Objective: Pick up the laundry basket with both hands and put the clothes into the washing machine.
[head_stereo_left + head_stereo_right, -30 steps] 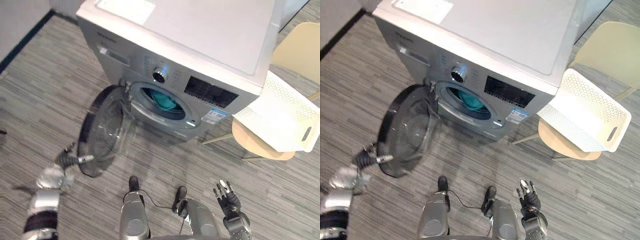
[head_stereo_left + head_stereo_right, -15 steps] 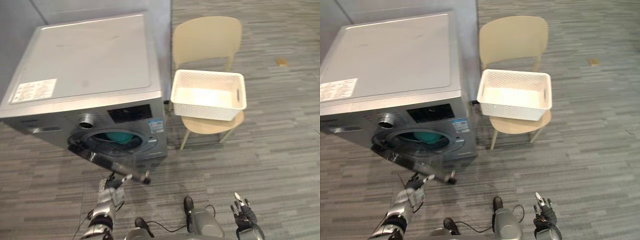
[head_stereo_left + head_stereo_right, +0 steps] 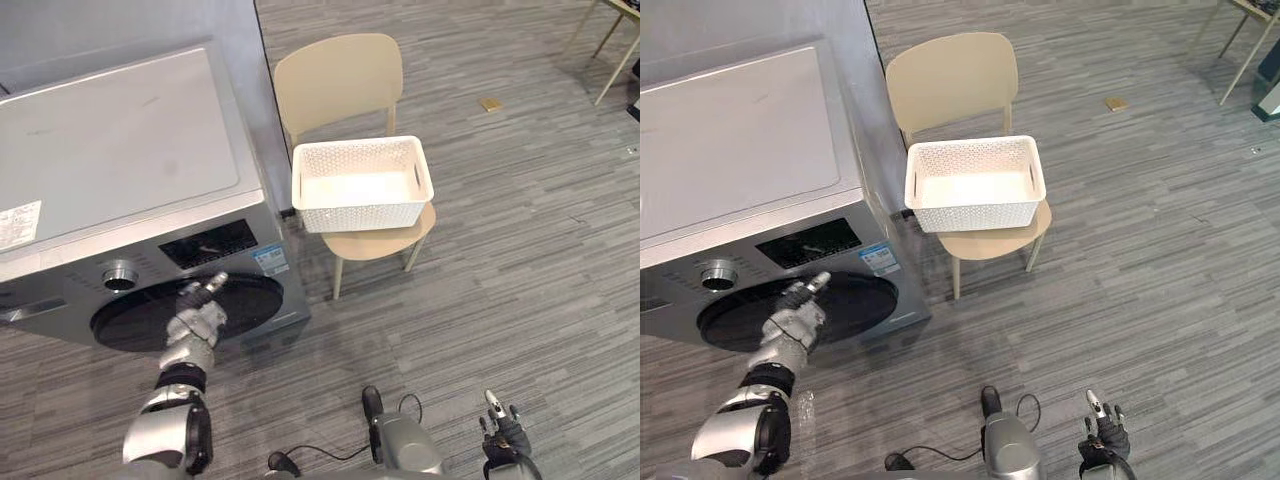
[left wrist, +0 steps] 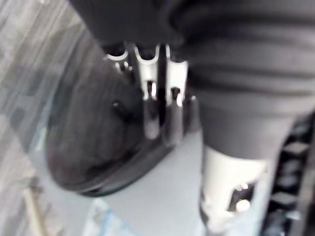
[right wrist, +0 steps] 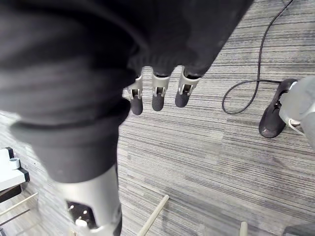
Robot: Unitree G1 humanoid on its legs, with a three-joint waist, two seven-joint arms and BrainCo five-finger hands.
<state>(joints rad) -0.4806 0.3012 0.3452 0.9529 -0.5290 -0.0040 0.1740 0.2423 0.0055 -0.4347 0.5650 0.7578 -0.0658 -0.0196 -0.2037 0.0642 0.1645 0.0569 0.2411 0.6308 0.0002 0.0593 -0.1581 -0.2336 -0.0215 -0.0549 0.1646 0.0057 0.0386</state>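
Pressing my flat left hand (image 3: 199, 314) on one washing machine's (image 3: 120, 150) shut door (image 3: 130, 322); my right hand (image 3: 503, 436) hangs slack; one basket (image 3: 362, 187) on one chair (image 3: 338, 82).

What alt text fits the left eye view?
The left hand presses straight fingers on the dark round door of the washing machine, which looks closed. Beside it, a white laundry basket, apparently empty, sits on a beige chair. The right hand hangs open over the floor.

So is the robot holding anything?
Nothing. The left hand presses open against the washing machine door, the right hand hangs open, and the laundry basket sits on the chair.
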